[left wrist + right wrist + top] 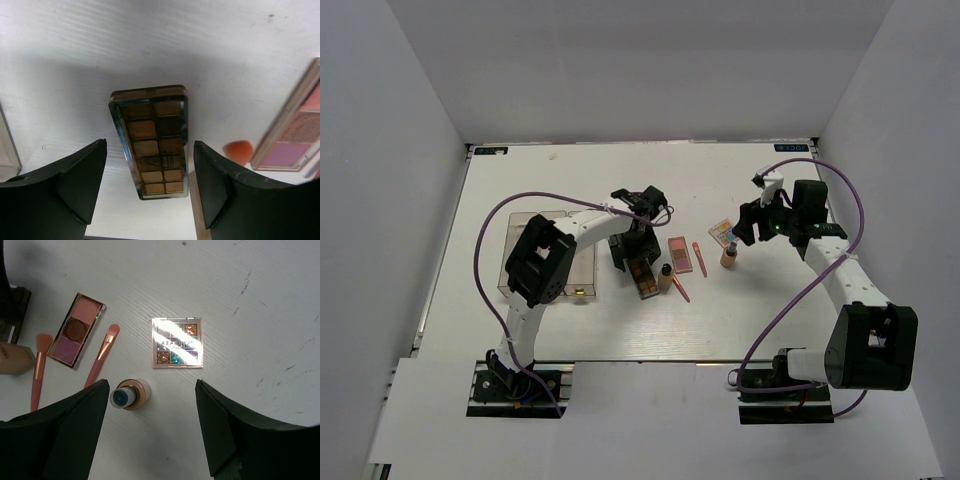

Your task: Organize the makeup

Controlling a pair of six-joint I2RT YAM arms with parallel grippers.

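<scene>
Straddles the brown palette (149,125) with the left gripper (149,143) spread wide, pinching nothing; lines up across the narrow width, probably for an easy pinch. Hangs the right gripper (151,385) likewise spread and empty, above the gap between the upright tan bottle (130,394) and the multicolour palette (177,342). Leaves the pink palette (76,331) and coral sticks (102,355) loose on the table (260,300), outside the clear box (515,275)
</scene>
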